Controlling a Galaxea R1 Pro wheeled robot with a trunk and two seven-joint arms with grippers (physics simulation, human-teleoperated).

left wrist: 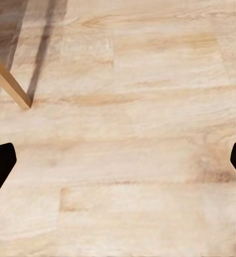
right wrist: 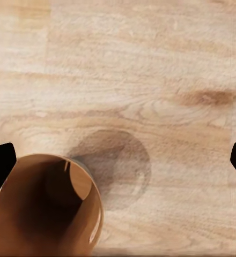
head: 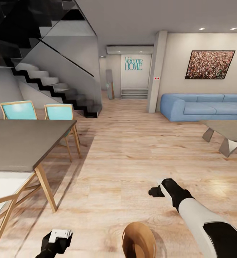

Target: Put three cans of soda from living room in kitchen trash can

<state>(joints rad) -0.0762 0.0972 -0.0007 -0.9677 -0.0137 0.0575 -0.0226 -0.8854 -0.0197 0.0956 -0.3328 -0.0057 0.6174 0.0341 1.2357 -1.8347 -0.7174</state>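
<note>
Trash can (head: 138, 239) nearest, upright on wood floor (head: 132, 161), copper mouth (right wrist: 43, 209) open upward, empty. Right tool (head: 157, 190) above and just beyond it, fingers apart, nearer than left tool (head: 57, 238), fingers likewise apart. No soda cans visible; sofa (head: 204, 106) far ahead right.

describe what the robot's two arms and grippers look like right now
The right arm has glossy white and black segments ending in a black gripper. The left gripper is black with a white block on top. Black fingertips show in both wrist views.
</note>
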